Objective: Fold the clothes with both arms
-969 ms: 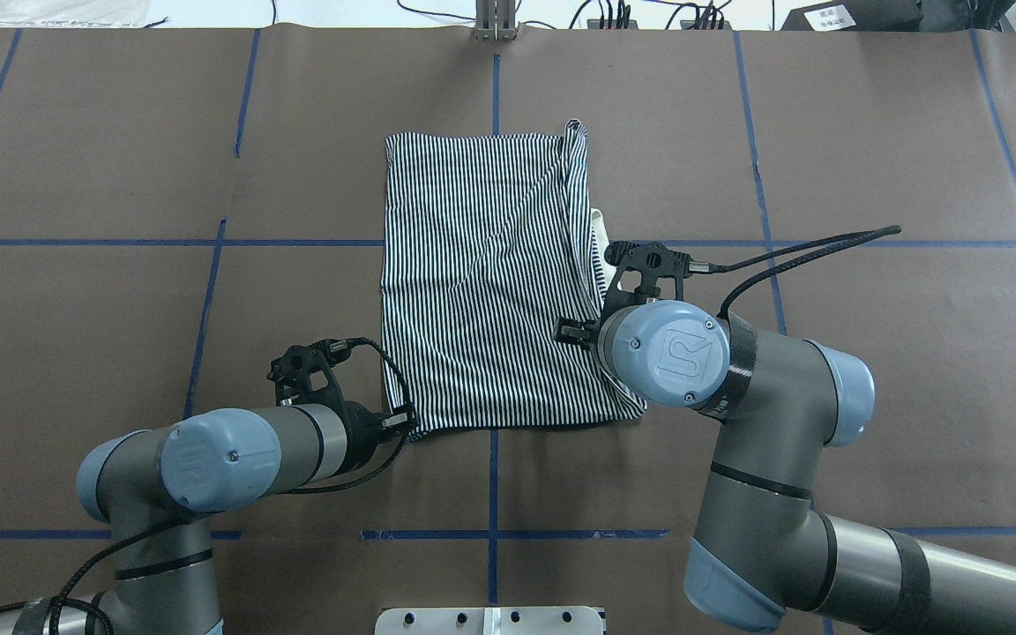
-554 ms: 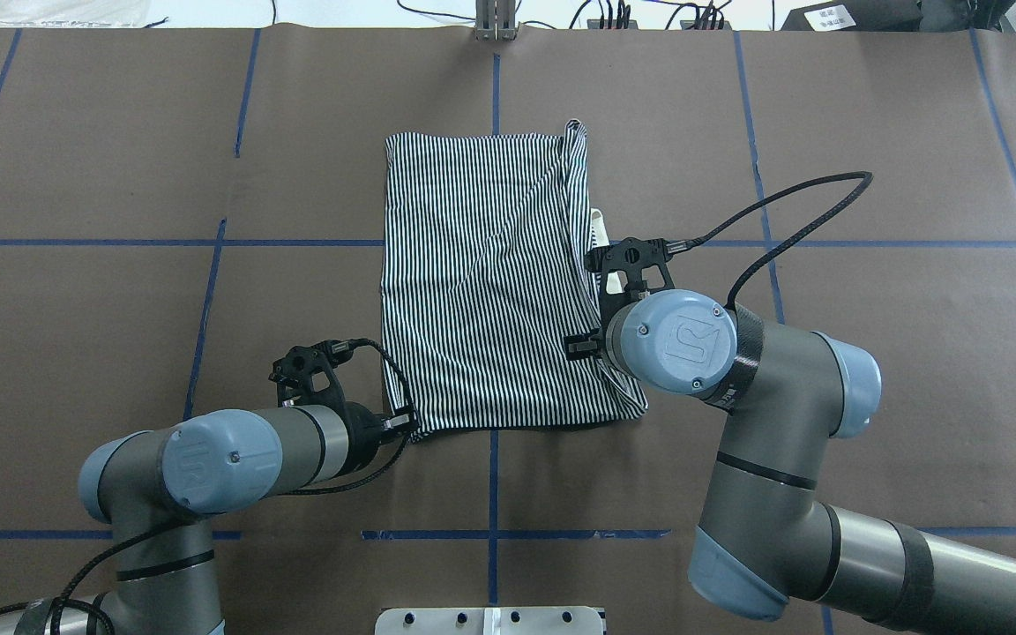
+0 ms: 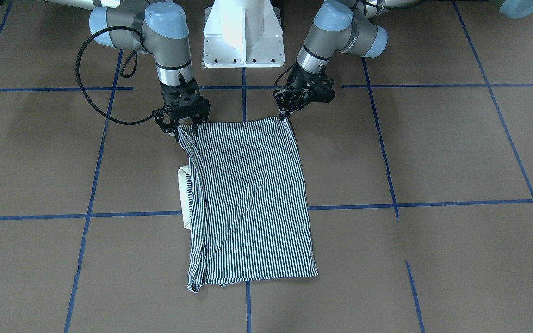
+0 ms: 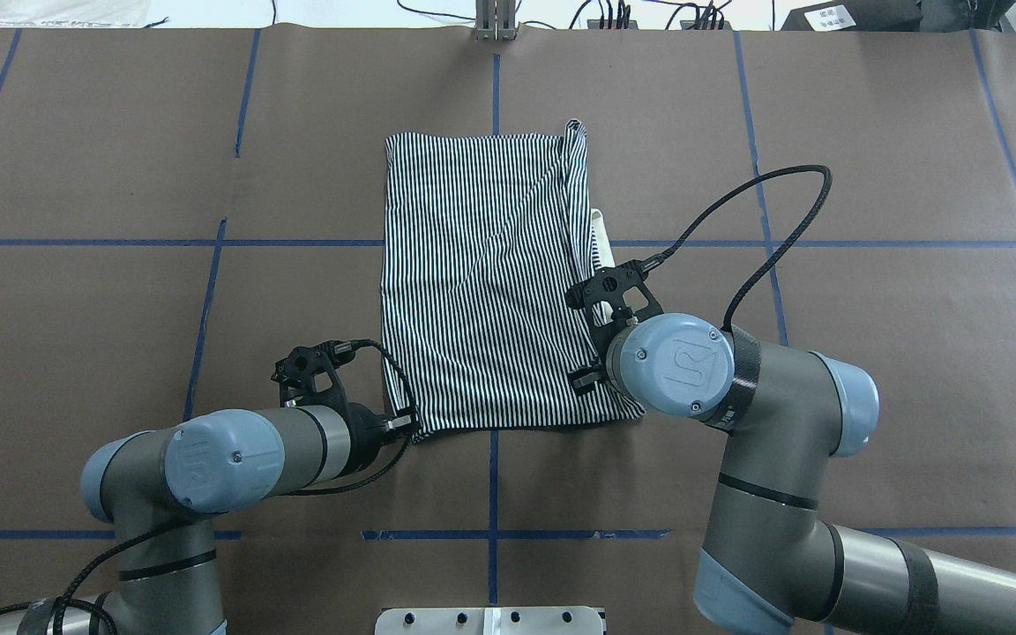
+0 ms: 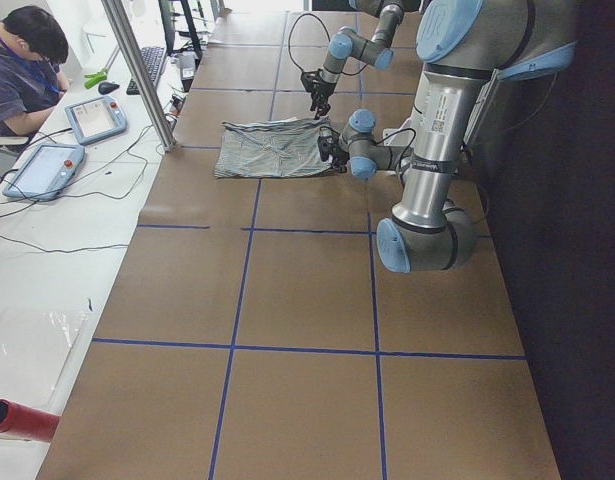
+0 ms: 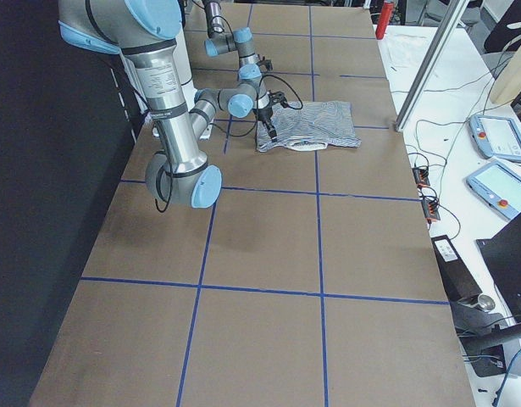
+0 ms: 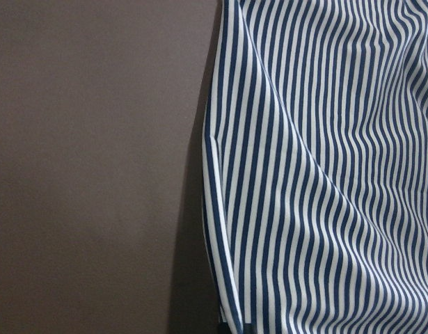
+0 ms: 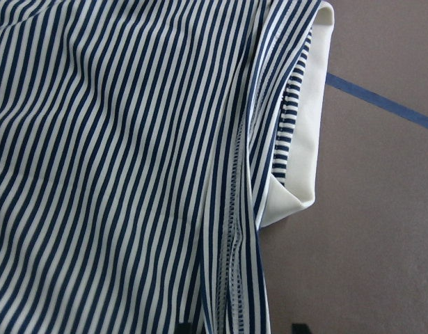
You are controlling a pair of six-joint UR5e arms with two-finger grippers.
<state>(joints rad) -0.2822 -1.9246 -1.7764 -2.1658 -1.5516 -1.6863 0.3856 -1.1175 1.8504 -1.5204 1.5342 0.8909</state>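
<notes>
Navy-and-white polo shirt (image 4: 486,282) lies folded at table centre. In the overhead view, the left gripper (image 3: 283,114) looks pinched narrow on its 7 o'clock corner; the right gripper (image 3: 184,129) stands wide, straddling the 5 o'clock edge. Risk: if you lift 1-sided, layers slide and the cream collar (image 8: 304,139) spills out. Count: 1 shirt, 2 arms.
</notes>
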